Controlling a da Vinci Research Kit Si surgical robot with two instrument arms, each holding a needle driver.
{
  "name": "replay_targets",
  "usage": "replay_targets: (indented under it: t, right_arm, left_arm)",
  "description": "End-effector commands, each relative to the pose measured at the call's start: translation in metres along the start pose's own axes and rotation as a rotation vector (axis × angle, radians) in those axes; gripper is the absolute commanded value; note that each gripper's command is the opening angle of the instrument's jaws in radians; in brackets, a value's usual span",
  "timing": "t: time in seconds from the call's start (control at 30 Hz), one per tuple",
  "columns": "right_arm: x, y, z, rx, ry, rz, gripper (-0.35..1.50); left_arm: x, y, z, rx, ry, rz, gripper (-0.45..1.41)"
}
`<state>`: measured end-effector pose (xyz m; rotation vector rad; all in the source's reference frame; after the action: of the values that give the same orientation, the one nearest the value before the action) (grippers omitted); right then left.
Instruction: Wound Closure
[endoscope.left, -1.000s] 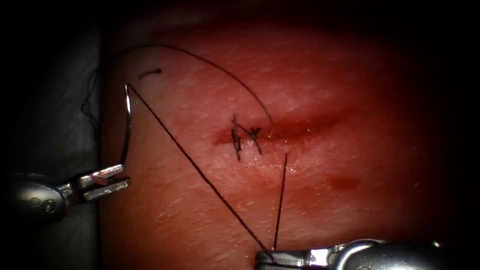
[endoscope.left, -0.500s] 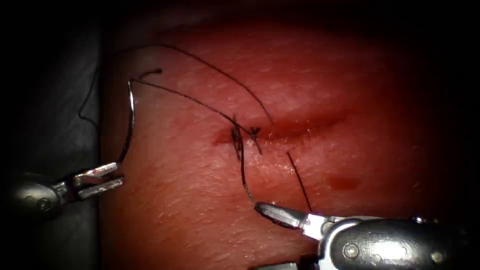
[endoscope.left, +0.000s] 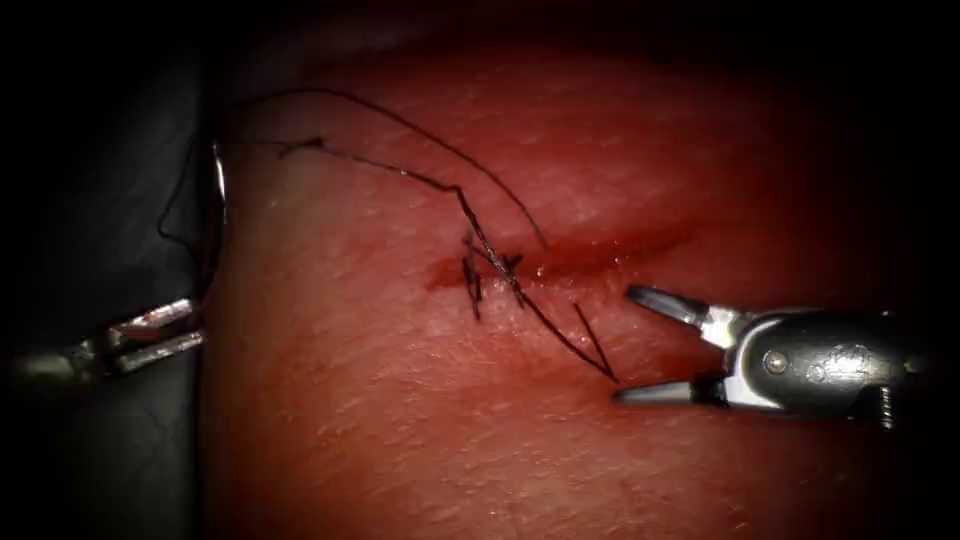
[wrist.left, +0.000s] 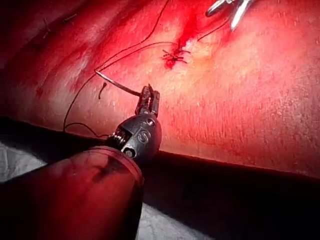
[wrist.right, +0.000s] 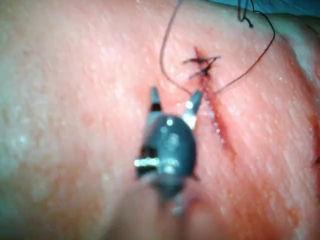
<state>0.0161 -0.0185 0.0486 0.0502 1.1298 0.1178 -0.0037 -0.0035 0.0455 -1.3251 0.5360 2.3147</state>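
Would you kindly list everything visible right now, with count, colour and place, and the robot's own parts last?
Slab of pork-belly tissue: one, red, under everything.
Cut: one, dark red, mid-tissue, still open toward the right.
Stitches: two, black, across the cut's left end.
Thin thread: one, black, running from the needle over the stitches to beside the right claw.
Cut end of thread: one, black, far left on the tissue.
Curved steel needle: one, silver, left of the cut, out of the tissue.
Left claw: silver, shut on the needle's end.
Right claw: silver, open, holding nothing, below the cut.
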Motion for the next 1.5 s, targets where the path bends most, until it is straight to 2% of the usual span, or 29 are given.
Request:
replay_targets:
  t: [0.03, 0.3, 0.4, 0.43, 0.5, 0.53, 0.57, 0.77, 0.97, 1.27, 1.37, 1.5]
  right_arm:
    - [-0.0011, -0.0006, 0.0013, -0.004, -0.003, -0.008, 1.28]
    - [-0.0030, -0.0005, 0.0040, -0.025, -0.019, -0.047, 1.25]
    - [-0.0029, -0.0008, 0.0046, -0.032, -0.022, -0.048, 1.11]
    - [-0.0028, -0.0009, 0.0047, -0.034, -0.016, -0.048, 0.99]
    - [-0.0026, -0.0010, 0.0047, -0.046, -0.003, -0.045, 0.49]
    - [-0.0025, -0.0010, 0.0047, -0.044, 0.002, -0.044, 0.00]
    - [-0.0024, -0.0011, 0.0045, -0.032, 0.018, -0.056, -0.35]
    - [-0.0010, -0.0016, 0.0028, -0.001, 0.043, -0.071, -0.35]
    - [0.0029, -0.0050, 0.0014, 0.039, 0.072, -0.081, -0.35]
    - [0.0099, -0.0111, -0.0007, 0.159, 0.088, -0.118, -0.35]
    - [0.0137, -0.0146, -0.0013, 0.248, 0.151, -0.143, -0.35]
    - [0.0146, -0.0150, -0.0011, 0.265, 0.170, -0.152, -0.35]
  left_arm:
    - [-0.0004, 0.0005, 0.0005, -0.001, -0.003, -0.001, -0.45]
    - [-0.0003, 0.0013, 0.0013, 0.011, -0.008, -0.005, -0.45]
    - [-0.0004, 0.0017, 0.0016, 0.014, -0.007, -0.003, -0.45]
    - [-0.0004, 0.0017, 0.0017, 0.012, -0.005, -0.002, -0.45]
    - [-0.0004, 0.0018, 0.0017, 0.011, -0.003, -0.002, -0.45]
    - [-0.0004, 0.0018, 0.0017, 0.011, -0.003, -0.002, -0.45]
    - [-0.0004, 0.0018, 0.0017, 0.011, -0.003, -0.002, -0.45]
    - [-0.0005, 0.0018, 0.0018, 0.012, -0.003, -0.002, -0.45]
    - [-0.0010, 0.0021, 0.0022, 0.013, 0.001, -0.004, -0.45]
    - [-0.0010, 0.0023, 0.0021, 0.014, 0.000, -0.004, -0.45]
    - [-0.0010, 0.0023, 0.0022, 0.013, 0.002, -0.003, -0.45]
    - [-0.0010, 0.0024, 0.0022, 0.013, 0.002, -0.003, -0.45]
